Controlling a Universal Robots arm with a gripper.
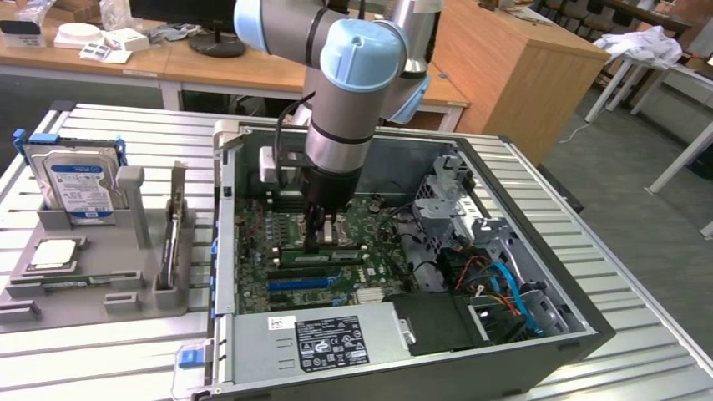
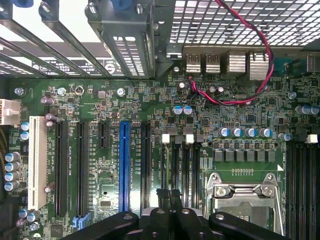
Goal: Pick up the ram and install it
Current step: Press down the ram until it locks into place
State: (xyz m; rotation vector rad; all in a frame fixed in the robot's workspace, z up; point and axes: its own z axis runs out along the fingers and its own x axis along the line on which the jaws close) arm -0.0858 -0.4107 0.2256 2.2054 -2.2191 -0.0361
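Note:
The ram (image 1: 323, 256), a long thin green stick, stands on edge in a memory slot of the motherboard (image 1: 279, 288) inside the open computer case (image 1: 535, 334). My gripper (image 1: 317, 244) hangs straight down over the middle of the stick. It is shut, and its tips are at the stick's top edge. In the wrist view the gripper (image 2: 168, 194) shows both black fingertips pressed together. They sit over the memory slot nearest the blue slot (image 2: 124, 165), with the other memory slots (image 2: 186, 170) and the processor socket (image 2: 245, 200) beside them.
A grey parts tray (image 1: 22, 309) at the exterior view's left holds a blue-labelled hard drive (image 1: 78, 188) and a square silver chip (image 1: 53, 255). Inside the case are a drive cage (image 1: 452, 196), orange and blue cables (image 1: 507, 288) and the power supply (image 1: 323, 338).

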